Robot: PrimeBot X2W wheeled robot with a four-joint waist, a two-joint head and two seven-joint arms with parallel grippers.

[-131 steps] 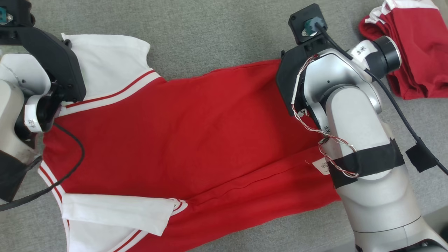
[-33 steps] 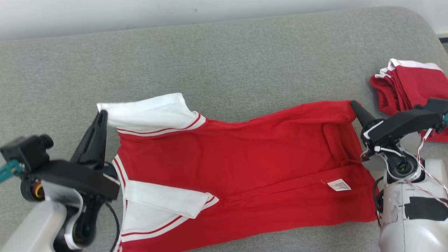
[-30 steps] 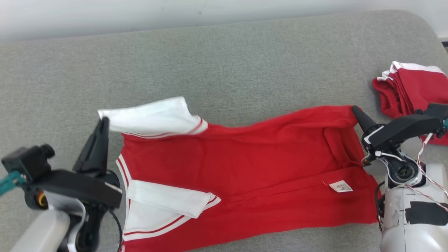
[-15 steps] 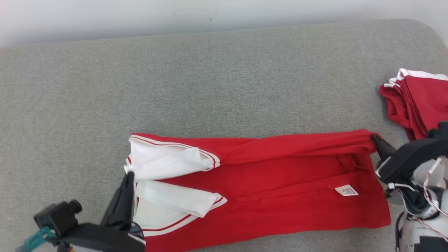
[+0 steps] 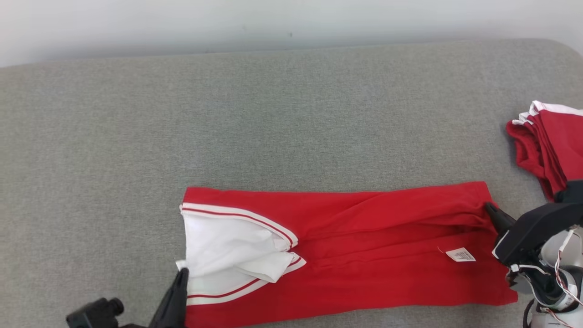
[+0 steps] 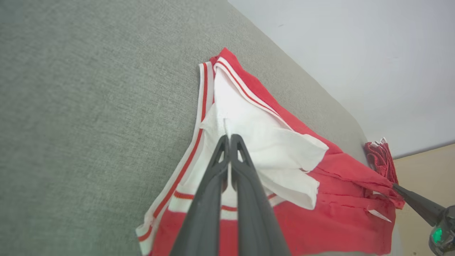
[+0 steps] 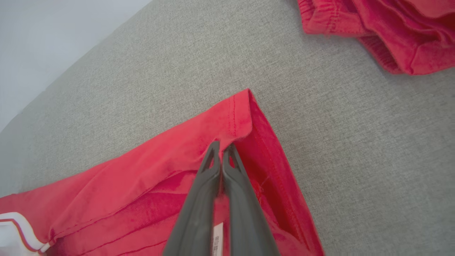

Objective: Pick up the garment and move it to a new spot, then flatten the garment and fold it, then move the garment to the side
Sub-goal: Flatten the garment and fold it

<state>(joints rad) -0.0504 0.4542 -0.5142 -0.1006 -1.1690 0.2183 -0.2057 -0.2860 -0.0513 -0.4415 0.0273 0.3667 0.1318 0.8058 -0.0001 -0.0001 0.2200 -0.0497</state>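
Grey woven cushion (image 5: pixel 291 114) stretching left to right, rounded at the far-right corner, with a pale wall (image 5: pixel 273 18) behind its far edge and, at the right edge, a rumpled red pile of cloth (image 5: pixel 546 146) trimmed white on its far side.
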